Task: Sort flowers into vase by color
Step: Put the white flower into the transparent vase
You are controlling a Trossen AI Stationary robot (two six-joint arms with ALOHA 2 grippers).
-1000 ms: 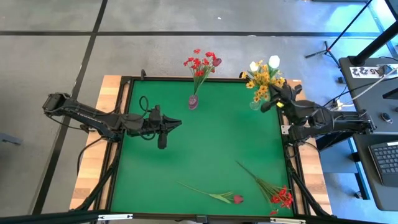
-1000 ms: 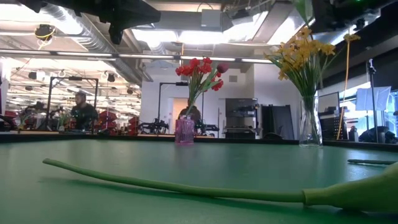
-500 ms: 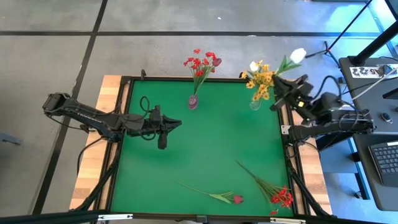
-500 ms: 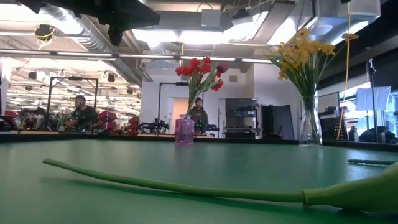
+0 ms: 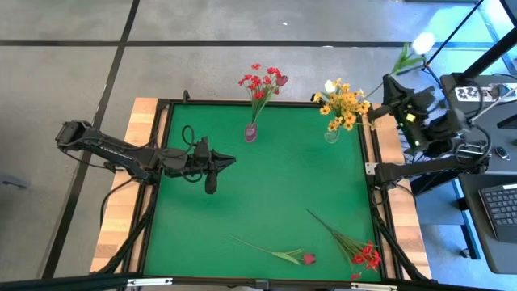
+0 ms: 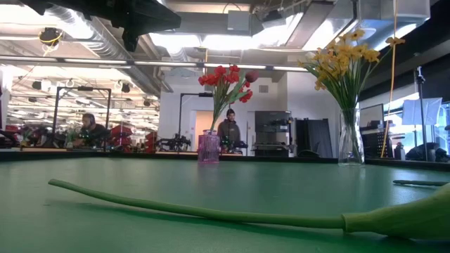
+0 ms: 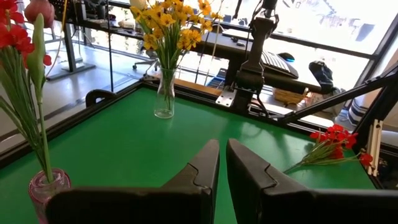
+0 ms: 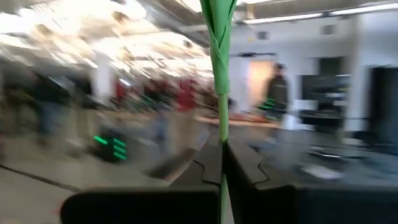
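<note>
Green felt covers the table (image 5: 266, 186), w/ a bright workshop hall behind it where a person (image 6: 229, 131) stands beyond the far edge and another (image 6: 87, 129) sits off to one side. Your right gripper (image 5: 388, 84) is up past the table's far right corner, outside the frame, fingers clamped on the green stem of a white-bud flower (image 5: 422, 42); the bud sticks out beyond the gripper, away from the table. In the right wrist view that stem (image 8: 221, 74) runs straight up from between the closed dark fingers (image 8: 249, 171).

Your left gripper (image 5: 229, 160) waits over the left-centre of the felt, fingers together w/ only a slit between them (see the left wrist view), holding nothing.

Two vases stand along the far edge. Pink vase (image 5: 251, 132) holds the red blossoms (image 5: 260, 81) plus one dark red bud (image 5: 282, 80). Clear glass vase (image 5: 331, 136), near the far right corner, holds the yellow-orange blossoms (image 5: 346, 103) and one white bud (image 5: 329, 86).

Two more lie flat near the front edge: a single dark red bud flower (image 5: 307, 259) w/ its stem pointing left, and a red cluster (image 5: 365, 256) just beside it to the right, stem angled toward table centre. They're apart, not touching.
</note>
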